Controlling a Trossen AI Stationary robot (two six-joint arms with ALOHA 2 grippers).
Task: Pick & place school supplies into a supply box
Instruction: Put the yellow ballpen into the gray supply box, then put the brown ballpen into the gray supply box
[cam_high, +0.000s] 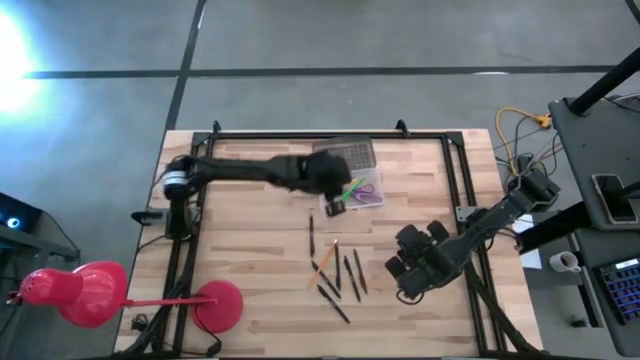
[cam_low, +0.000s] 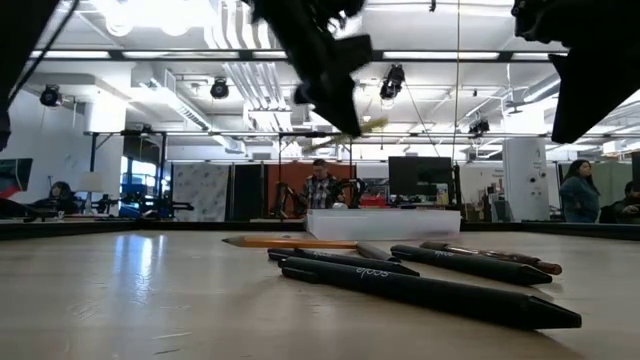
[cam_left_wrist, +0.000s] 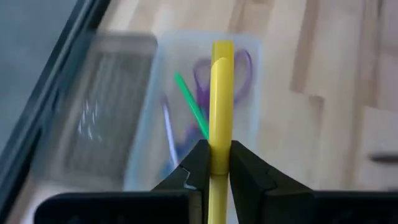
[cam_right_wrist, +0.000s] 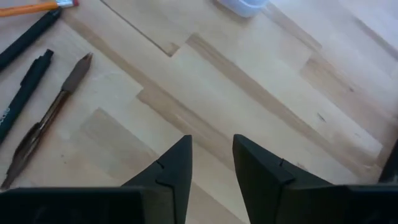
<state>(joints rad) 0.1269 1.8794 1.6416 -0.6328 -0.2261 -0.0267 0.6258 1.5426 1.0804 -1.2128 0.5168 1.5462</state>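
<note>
The clear supply box lies near the table's far edge with its grey ribbed lid open toward the far side. Purple scissors and a green pen lie inside it. My left gripper hovers over the box's near-left end, shut on a yellow pen. Several dark pens and an orange pencil lie flat on the table nearer the front. My right gripper is open above bare wood, right of those pens. My left gripper pinches the yellow pen's shaft between its two fingers, which lie across it. The pen is lifted clear and points forward over the open box; in the low view it hangs well above the box.
Black frame rails run along the table's sides. A red desk lamp stands at the near-left corner. Bare wood lies between the box and the loose pens. People and screens show in the room beyond.
</note>
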